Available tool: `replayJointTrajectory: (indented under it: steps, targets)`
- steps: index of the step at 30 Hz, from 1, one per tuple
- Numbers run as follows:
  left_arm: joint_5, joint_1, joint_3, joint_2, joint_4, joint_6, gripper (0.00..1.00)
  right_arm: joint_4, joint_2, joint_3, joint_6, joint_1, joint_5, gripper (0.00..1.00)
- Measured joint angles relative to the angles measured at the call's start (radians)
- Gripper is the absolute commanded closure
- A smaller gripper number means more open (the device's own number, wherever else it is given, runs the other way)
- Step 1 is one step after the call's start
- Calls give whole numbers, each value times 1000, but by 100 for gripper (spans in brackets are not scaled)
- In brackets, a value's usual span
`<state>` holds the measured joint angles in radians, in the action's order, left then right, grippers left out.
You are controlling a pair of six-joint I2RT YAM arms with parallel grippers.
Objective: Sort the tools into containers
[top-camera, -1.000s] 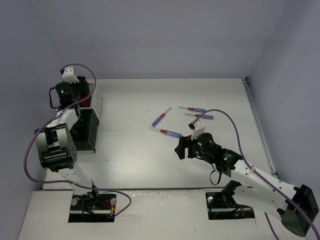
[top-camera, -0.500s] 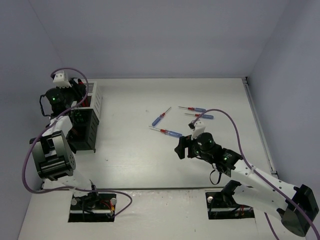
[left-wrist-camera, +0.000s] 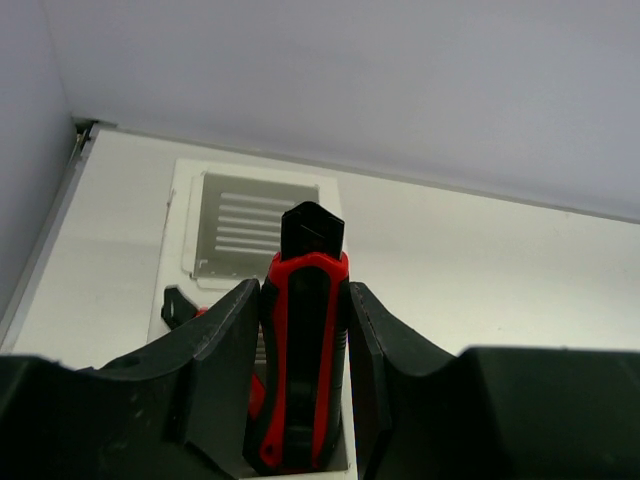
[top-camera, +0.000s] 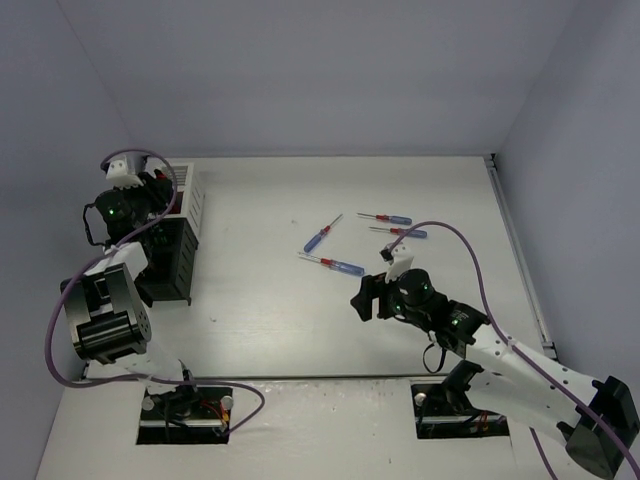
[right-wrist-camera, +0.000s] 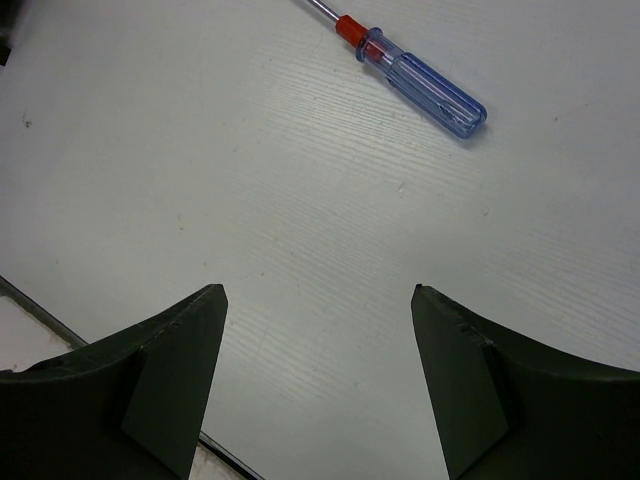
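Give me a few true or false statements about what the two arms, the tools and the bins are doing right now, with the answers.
1. The left gripper is shut on a red-handled tool. True.
2. The right gripper holds a screwdriver. False: it is open and empty.
3. Four screwdrivers lie loose on the table. True.
4. The bins stand at the table's right edge. False: they stand at its left edge.
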<state>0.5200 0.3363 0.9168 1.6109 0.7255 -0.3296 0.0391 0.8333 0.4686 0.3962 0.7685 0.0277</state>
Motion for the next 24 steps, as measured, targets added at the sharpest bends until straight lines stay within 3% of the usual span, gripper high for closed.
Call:
replayJointTrajectory:
  steps: [4,7,17,19,20,24]
  targets:
    - [-31,1,-47,-31,19,-14,62,0,1,0,0,1,0,28]
    - [-55,1,-87,-64,14,-19,49,0,5,0,0,2,0,28]
    - [-111,1,-132,-167,-16,-54,47,0,22,0,-5,5,-1,28]
    - [-126,1,-138,-200,-27,-61,38,0,30,1,-6,5,-1,28]
    - [-134,1,-142,-217,-35,-65,23,-1,35,3,-6,5,-1,28]
    - [-167,0,-108,-274,-136,-98,21,-3,44,16,-9,5,-1,28]
